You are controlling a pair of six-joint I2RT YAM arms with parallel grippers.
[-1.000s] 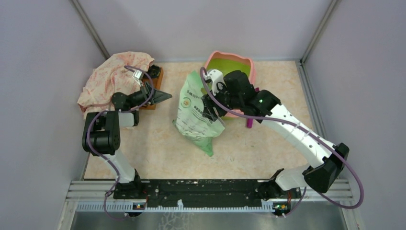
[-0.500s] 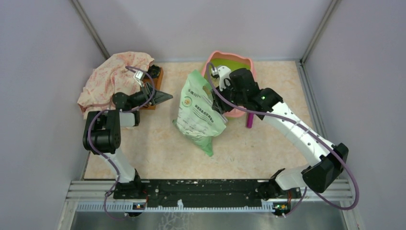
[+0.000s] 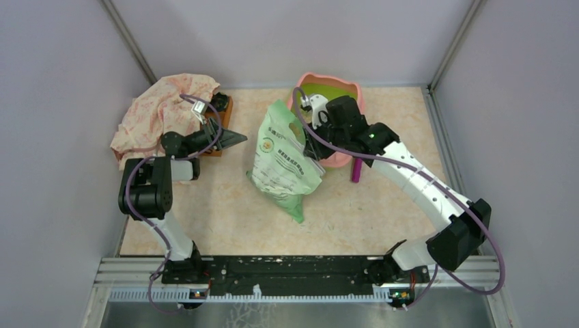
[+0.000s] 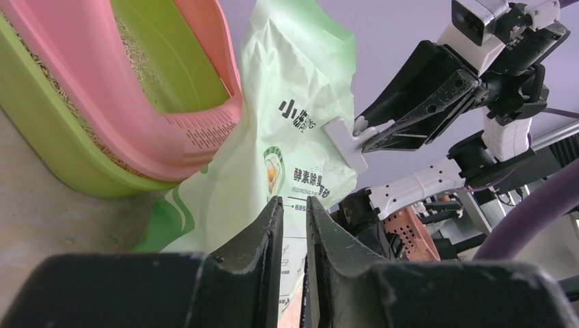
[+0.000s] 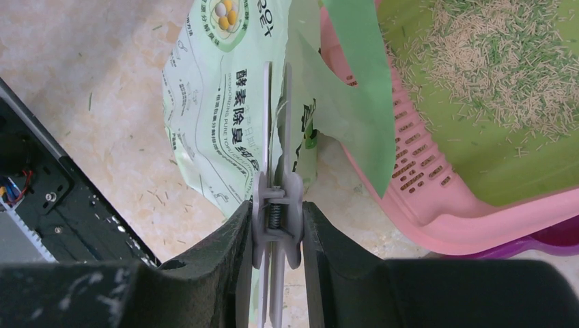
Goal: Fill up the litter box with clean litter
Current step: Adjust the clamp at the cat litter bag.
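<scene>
One hand (image 5: 275,212) on clip (image 5: 276,236), bag (image 5: 212,123) edge.

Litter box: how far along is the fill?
Barely begun: only a thin scatter of litter lies in the litter box; much green floor shows. In hand: right gripper squeezes the clip on the bag. Left: likely take the clip off, tip the bag and pour the bulk.

Right gripper (image 3: 307,134) sits at the bag's (image 3: 281,160) top edge beside the box (image 3: 341,80); left gripper (image 3: 235,139) near a cloth (image 3: 157,109).
</scene>
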